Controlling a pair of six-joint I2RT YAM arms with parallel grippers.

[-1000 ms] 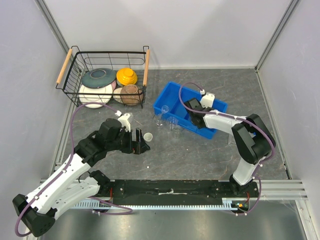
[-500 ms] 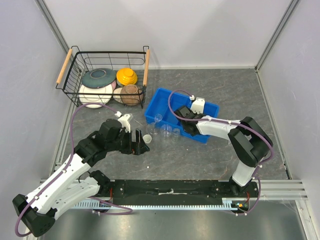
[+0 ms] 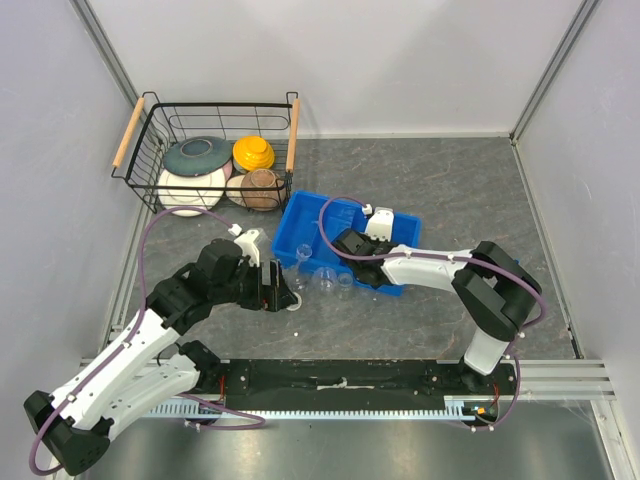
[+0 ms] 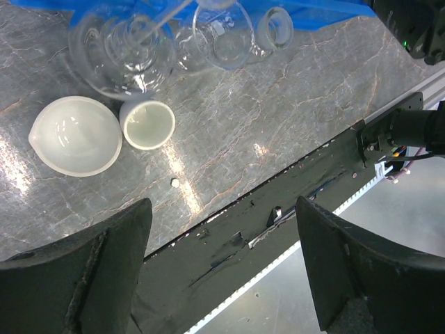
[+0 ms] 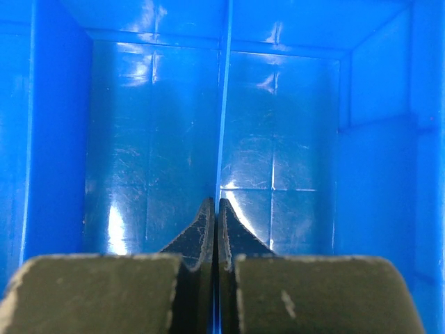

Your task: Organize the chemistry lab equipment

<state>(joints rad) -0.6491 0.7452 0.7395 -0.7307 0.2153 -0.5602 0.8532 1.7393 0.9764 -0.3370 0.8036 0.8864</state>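
Left wrist shows two white cups [image 4: 146, 124], at least three clear vessels [image 4: 222, 42].

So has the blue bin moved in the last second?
Yes. The blue bin has slid left; its far-left corner now sits right below the right end of the wire basket. The right gripper pinches its wall.

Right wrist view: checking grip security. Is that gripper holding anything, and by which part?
The right gripper is shut on the blue bin, pinching a thin upright wall between its fingertips.
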